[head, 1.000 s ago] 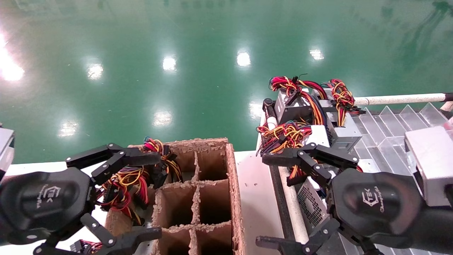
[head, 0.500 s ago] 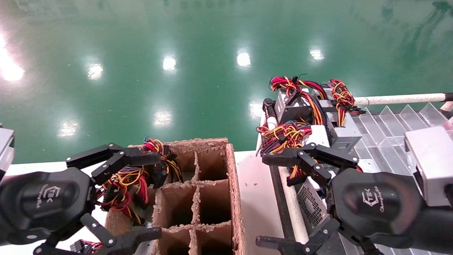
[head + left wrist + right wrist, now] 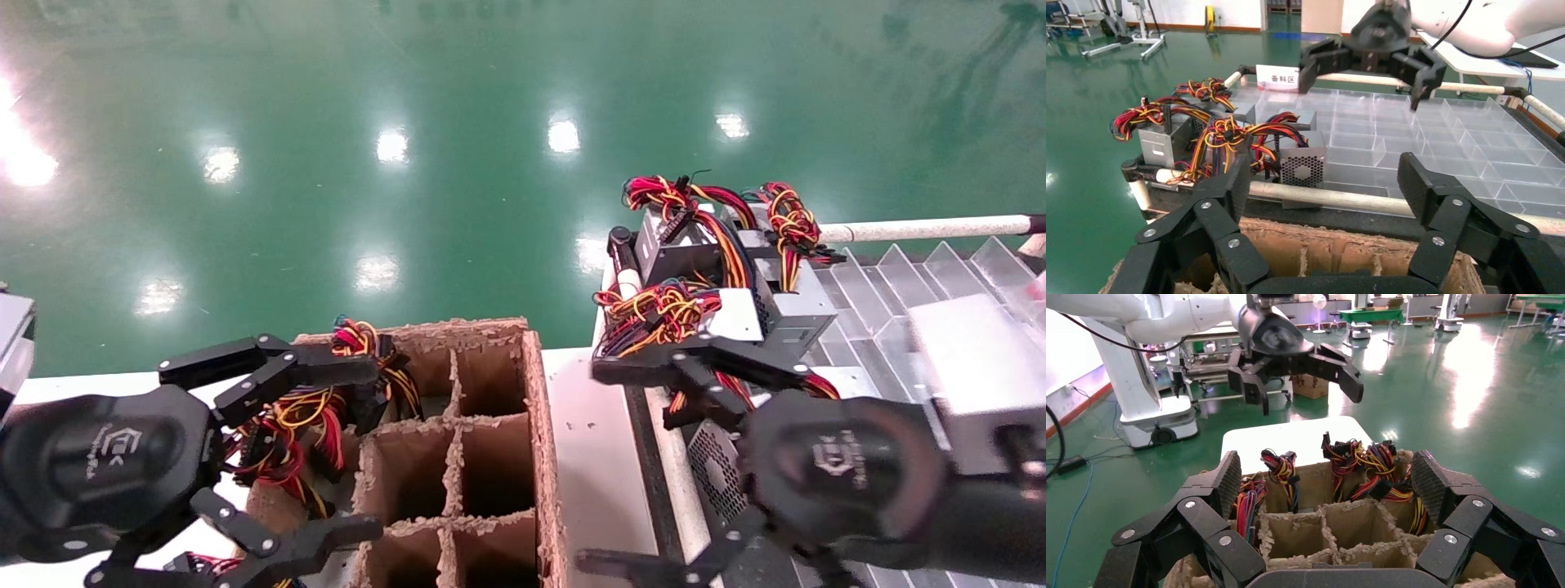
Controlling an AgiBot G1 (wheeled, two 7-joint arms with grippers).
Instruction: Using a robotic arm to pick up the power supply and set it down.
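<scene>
1. The right gripper (image 3: 633,465) hung wide open and empty above the near left corner of the clear divided tray (image 3: 923,269), its upper finger just over the wire bundle of the nearest power supply (image 3: 739,314).
2. That supply lay at the tray's left edge, vent grille facing the cardboard box, with two more grey boxes just beyond it.
3. The left gripper (image 3: 327,457) was likewise spread wide and held nothing, over the left side of the cardboard divider box (image 3: 490,425), where wires already filled the far left cells.
4. To do the pick well, I'd say the right fingers should straddle the metal casing, not the loose wires, which would slip and snag neighbours.
5. Lowering squarely, then closing on the flat sides, looked safest.
6. The empty tray slots seemed the likely place to set down a supply from the cardboard box.
</scene>
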